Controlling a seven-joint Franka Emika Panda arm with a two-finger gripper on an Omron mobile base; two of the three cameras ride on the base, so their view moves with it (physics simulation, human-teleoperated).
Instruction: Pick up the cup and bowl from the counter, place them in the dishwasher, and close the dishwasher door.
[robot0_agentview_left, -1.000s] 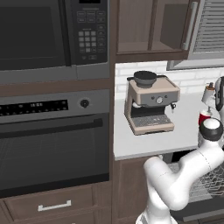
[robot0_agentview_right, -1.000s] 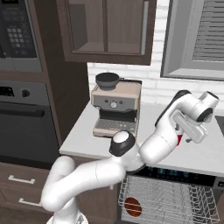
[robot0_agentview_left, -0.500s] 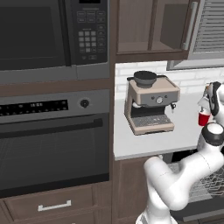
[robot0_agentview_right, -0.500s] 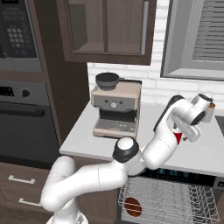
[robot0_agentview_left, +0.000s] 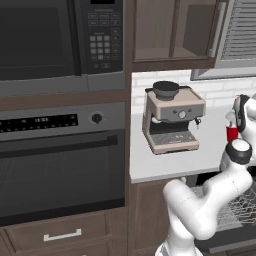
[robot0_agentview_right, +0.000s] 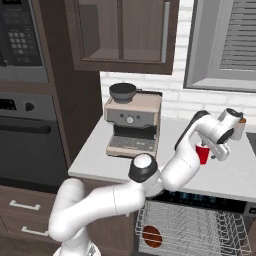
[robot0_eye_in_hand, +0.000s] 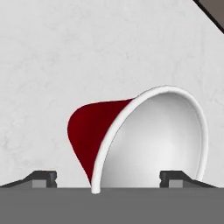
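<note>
Dark wood cabinets w/ black oven (robot0_agentview_left: 55, 165) at far left; next right, tan coffee machine (robot0_agentview_left: 172, 120) on the pale counter (robot0_agentview_left: 165, 165); right of that, the red cup (robot0_agentview_right: 202, 154) stands on the counter near the wall, just beside the white arm's wrist; open dishwasher (robot0_agentview_right: 192, 232) rack sits below at the near right, w/ a small brown round item lying in it.

Gripper (robot0_eye_in_hand: 117, 180) is spread wide, clenching nothing; its two tips flank the cup's rim in the hand view, both apart from it.

Step, as I judge: first pick, approach to the cup; bowl & door not yet dealt w/. Next move needs tips lowered either side of the wall, then squeezed.

Cup looks upright; long axis vertical, white mouth up toward the hand, narrow base down.
</note>
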